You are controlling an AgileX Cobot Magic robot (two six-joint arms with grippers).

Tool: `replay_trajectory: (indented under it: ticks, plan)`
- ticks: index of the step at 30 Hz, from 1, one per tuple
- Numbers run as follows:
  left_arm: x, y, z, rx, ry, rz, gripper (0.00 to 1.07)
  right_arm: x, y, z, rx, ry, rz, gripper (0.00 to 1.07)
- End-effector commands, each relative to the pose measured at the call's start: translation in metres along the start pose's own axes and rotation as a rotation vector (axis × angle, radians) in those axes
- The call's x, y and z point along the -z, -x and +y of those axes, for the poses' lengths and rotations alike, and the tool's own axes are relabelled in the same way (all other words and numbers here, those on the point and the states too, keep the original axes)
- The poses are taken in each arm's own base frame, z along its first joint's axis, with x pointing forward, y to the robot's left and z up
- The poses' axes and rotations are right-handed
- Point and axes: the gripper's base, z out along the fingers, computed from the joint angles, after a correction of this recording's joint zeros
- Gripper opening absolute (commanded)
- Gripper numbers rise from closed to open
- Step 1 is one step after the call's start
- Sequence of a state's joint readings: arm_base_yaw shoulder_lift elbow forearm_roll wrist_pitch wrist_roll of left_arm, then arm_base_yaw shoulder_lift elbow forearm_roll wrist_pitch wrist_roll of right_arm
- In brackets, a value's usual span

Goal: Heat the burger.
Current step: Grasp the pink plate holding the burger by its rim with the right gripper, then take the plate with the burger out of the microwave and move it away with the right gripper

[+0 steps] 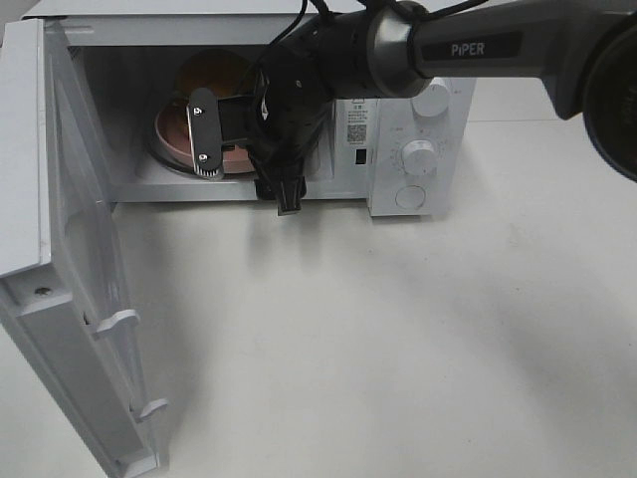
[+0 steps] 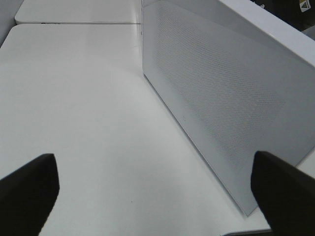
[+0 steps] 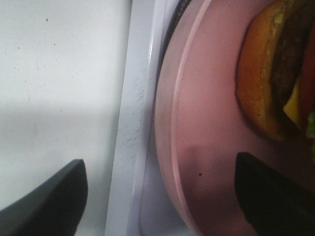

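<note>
The burger (image 1: 213,72) sits inside the open microwave (image 1: 418,60) at the far side of the desk (image 1: 398,329), towards the left of the cavity. It rests on a round pink plate (image 1: 167,139) that is wider than the burger. The right wrist view shows its bun, dark patty, yellow cheese and a bit of green from close by. The microwave's door (image 1: 60,249) is swung wide open to the near left. Two round knobs (image 1: 420,154) sit on the control panel on the right. The right arm reaches in from the right, and its pincer (image 3: 160,167) hangs at the mouth of the cavity. It is released with its jaws wide apart: one finger is over the plate near the burger, and the other is out past the plate's rim, which runs between them. It grips nothing. The left pincer (image 2: 155,189) is also released, jaws spread wide. It hovers over bare desk beside a white dotted panel of the microwave and holds nothing.
</note>
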State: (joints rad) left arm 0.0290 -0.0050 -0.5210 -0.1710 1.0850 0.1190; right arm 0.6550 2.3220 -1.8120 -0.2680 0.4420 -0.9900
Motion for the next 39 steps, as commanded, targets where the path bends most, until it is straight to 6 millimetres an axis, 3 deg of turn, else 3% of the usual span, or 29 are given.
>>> replay_trajectory:
  ticks: [1,14,20,21,22,23,24,25,26,29,39]
  plan:
    - [0.002,-0.001,-0.001,0.006,-0.002,-0.028,0.98,-0.007,-0.005,-0.006,-0.014,-0.009,0.010,0.78]
    - [0.002,-0.001,-0.001,0.006,-0.002,-0.028,0.98,-0.020,-0.002,-0.013,-0.019,-0.027,0.006,0.73]
    - [0.002,-0.001,-0.001,0.006,-0.002,-0.028,0.98,-0.019,0.001,-0.012,-0.035,-0.021,-0.006,0.52]
    - [0.002,-0.001,-0.001,0.006,-0.002,-0.028,0.98,-0.019,0.001,-0.011,-0.038,-0.015,-0.005,0.41]
    - [0.002,-0.001,-0.001,0.006,-0.002,-0.028,0.98,-0.019,0.001,-0.011,-0.038,-0.015,-0.005,0.41]
    - [0.002,-0.001,-0.001,0.006,-0.002,-0.028,0.98,-0.019,0.004,-0.009,-0.032,-0.005,-0.005,0.26]
    - [0.002,-0.001,-0.001,0.006,-0.002,-0.028,0.98,-0.018,0.005,-0.008,-0.031,-0.001,-0.003,0.19]
    - [0.002,-0.001,-0.001,0.006,-0.002,-0.028,0.98,-0.018,0.005,-0.008,-0.031,-0.001,-0.003,0.19]
    - [0.002,-0.001,-0.001,0.006,-0.002,-0.028,0.98,-0.017,0.007,-0.007,-0.027,0.012,0.002,0.07]
    - [0.002,-0.001,-0.001,0.006,-0.002,-0.028,0.98,-0.014,0.010,-0.006,-0.020,0.020,0.004,0.00]
    - [0.002,-0.001,-0.001,0.006,-0.002,-0.028,0.98,-0.012,0.017,-0.003,-0.008,0.031,-0.008,0.00]
